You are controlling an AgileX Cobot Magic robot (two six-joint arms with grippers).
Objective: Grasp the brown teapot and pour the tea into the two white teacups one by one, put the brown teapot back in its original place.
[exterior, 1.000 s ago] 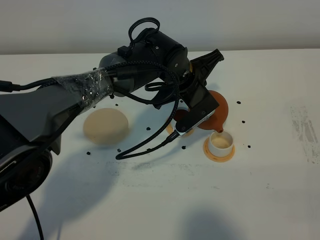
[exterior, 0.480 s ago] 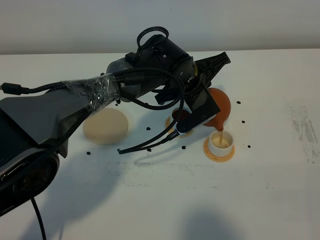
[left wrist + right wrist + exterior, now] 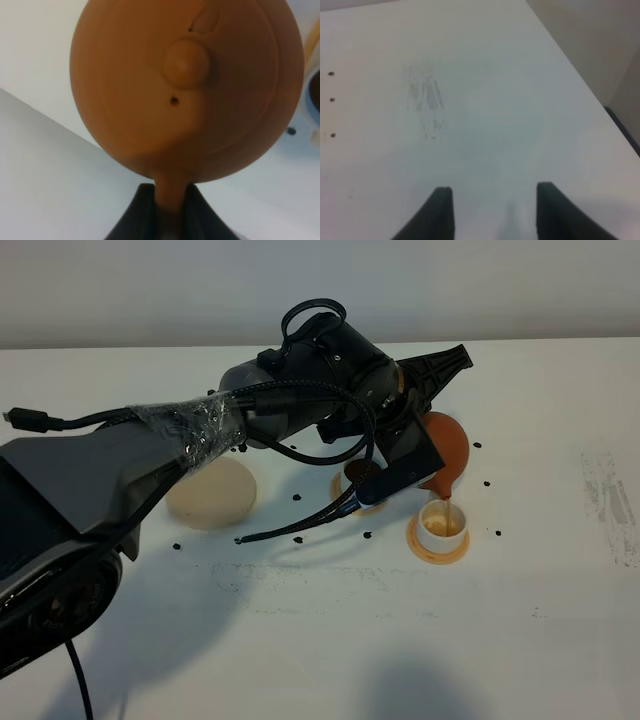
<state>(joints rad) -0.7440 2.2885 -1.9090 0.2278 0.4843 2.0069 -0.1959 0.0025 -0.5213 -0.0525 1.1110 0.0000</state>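
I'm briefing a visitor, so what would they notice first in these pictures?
The brown teapot, gripped by the left gripper right of centre in the high view, tilts spout-down over a white teacup holding tan tea on its tan coaster. Off to the left, the pale round disc lies bare.

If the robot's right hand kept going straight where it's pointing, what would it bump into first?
Probably just the white table. The right gripper is open and aims at the tabletop near a grey scuff mark; nothing else shows in its path, though depth is unclear.
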